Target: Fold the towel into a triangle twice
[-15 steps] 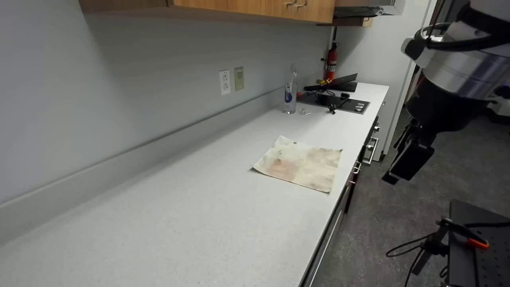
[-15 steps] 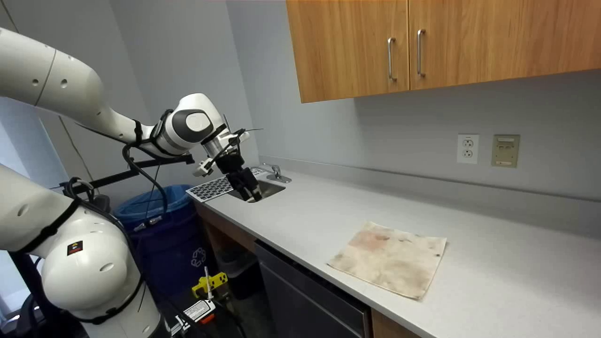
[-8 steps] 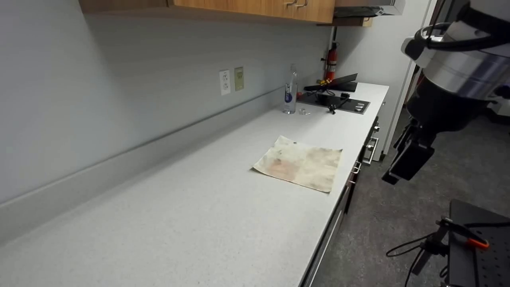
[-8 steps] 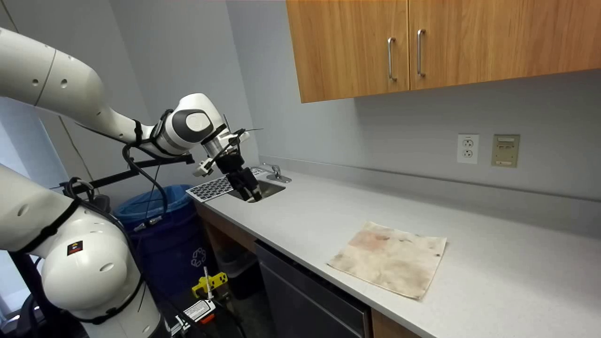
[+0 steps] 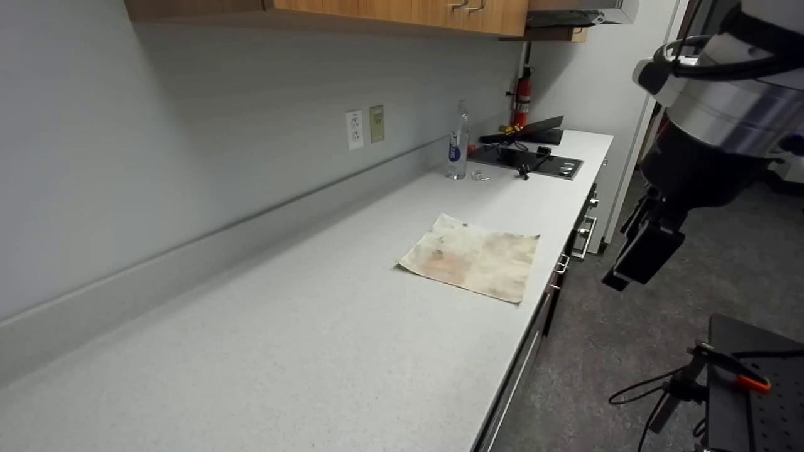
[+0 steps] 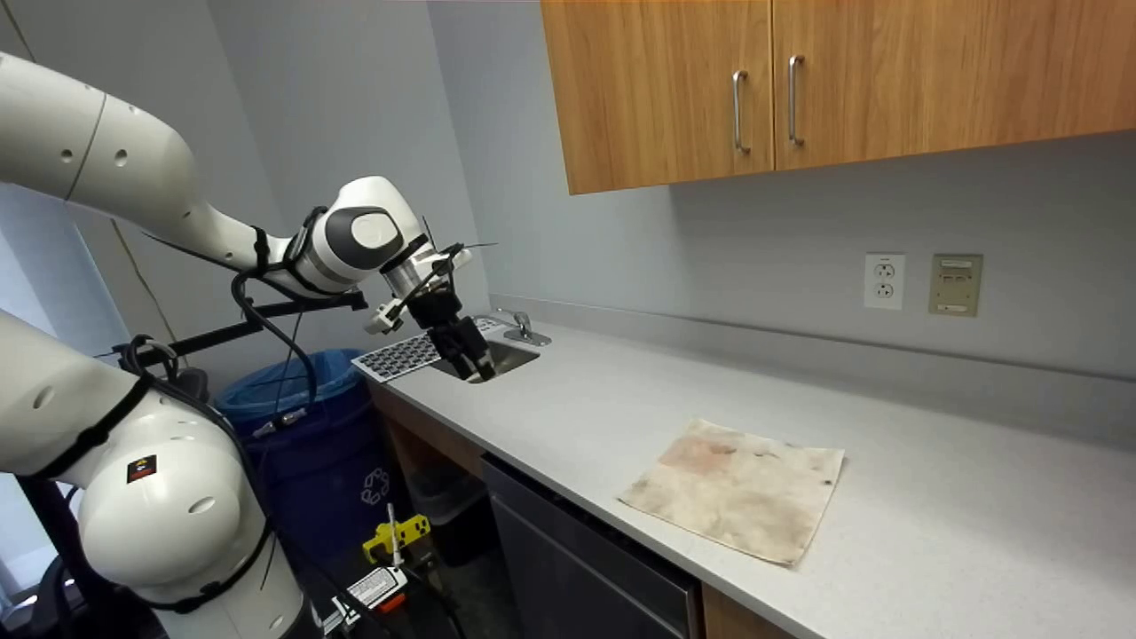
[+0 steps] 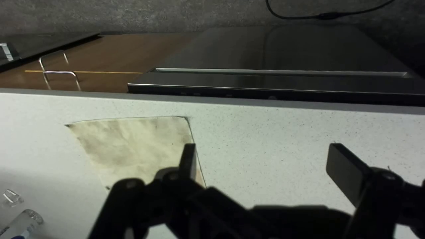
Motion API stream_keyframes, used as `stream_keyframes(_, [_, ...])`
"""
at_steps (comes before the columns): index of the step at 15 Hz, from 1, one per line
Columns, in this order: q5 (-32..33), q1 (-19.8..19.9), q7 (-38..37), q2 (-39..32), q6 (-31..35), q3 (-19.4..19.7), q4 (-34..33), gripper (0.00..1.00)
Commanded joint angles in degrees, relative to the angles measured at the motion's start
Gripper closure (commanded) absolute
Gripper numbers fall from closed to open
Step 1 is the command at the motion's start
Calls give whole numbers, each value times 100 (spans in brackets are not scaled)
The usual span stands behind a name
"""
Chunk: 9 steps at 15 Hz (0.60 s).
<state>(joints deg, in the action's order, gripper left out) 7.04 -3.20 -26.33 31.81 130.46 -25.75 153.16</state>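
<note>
1. Towel: flat and unfolded on counter, near the front edge. Both folds outstanding.
2. Expected handling: light, thin, soft, not fragile. Allow for droop once lifted; expect little help from stiffness when turning over. Judge as unlikely to slip from a firm pinch, yet likely to slide whole on the smooth counter if dragged.
3. Take hold at the corner beside the reddish blotch. Seemingly lifted a little from the counter in an exterior view, so probably easier to enter. Pinch low at the tip, then carry across to the opposite corner for a triangle. Avoid gathering a wide bunch; likely to crumple the edge and spoil the point.
4. Gripper: jaws spread wide, nothing held; raised, well apart from towel.
5. Bottle, in an exterior view: vertical label letters, apparently "smart"; probably part of a brand name. Lettering cut off at the border of the wrist view.
6. Arm: small dark sticker, text too small to read.
7. Bin: white recycling symbol, no legible words.
8. Tag, white, near yellow power strip: printed lines, illegible.
9. Extinguisher: markings too small to read in an exterior view.
</note>
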Motion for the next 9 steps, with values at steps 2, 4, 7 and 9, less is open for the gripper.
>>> stream_keyframes(2, [108, -148, -79, -35, -27, 148, -12, 0])
stream_keyframes(4, [108, -148, -79, -35, -27, 148, -12, 0])
stream_keyframes(7, [175, -115, -33, -37, 0, 210, 2, 0])
stream_keyframes(9, [246, -55, 6, -33, -2, 302, 23, 0])
